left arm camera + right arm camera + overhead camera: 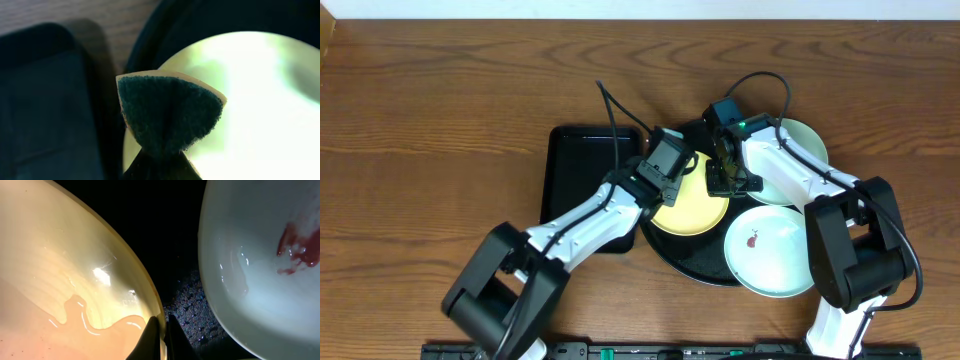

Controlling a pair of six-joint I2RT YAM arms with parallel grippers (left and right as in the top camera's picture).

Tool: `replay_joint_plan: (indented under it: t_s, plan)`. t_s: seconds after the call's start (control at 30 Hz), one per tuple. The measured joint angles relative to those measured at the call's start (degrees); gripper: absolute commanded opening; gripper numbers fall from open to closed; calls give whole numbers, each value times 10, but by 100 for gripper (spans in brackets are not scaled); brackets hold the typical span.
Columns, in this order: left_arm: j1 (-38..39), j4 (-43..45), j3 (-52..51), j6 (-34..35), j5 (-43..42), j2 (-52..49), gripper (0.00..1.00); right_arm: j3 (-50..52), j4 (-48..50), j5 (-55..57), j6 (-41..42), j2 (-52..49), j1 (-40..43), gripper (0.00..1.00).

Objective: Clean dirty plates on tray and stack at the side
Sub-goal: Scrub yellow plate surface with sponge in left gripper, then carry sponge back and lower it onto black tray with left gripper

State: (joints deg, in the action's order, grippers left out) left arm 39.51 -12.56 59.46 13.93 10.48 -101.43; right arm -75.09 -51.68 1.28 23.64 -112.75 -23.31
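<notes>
- My left gripper (158,162) is clamped on a sponge (170,112), green scouring face out, hanging over the near edge of the yellow plate (692,212).
- My right gripper (161,330) has its fingers drawn close together on the rim of the yellow plate. I judge this a pinch that steadies the plate.
- All three plates lie on the tray (682,252): the yellow plate at its left, the smeared plate (767,252) at lower right, and the third plate (798,150) at upper right, overhanging the rim.
- Step in hand, as I judge it: scrub the yellow plate. None is stacked on the table (440,120) yet.
- Procedure:
  - Lower the sponge until its green face lies flat on the plate, not on one corner.
  - Stroke away from the pinched rim, so the push loads the right fingers rather than tipping the plate.
  - Cover the wet film (85,320) on the plate floor.
  - Use light pressure. The glossy tray probably lets a plate slide.
- Cautions:
  - The smeared plate sits just beside the yellow one. Do not nudge it or carry its red smear (300,245) across.
  - Avoid the small tray (582,190) just left of the sponge.
</notes>
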Motion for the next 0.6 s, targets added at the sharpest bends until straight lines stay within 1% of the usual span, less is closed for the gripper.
replay_joint_plan:
  t_s: [0.23,0.4,0.6]
  plan:
    - [0,59,-1,-11,-8,-35,9,0,0,0,0,0,0,2]
    - [0,61,-1,-33,-9,-60,9,0,0,0,0,0,0,2]
    - [0,59,-1,-63,17,-65,9,0,0,0,0,0,0,2]
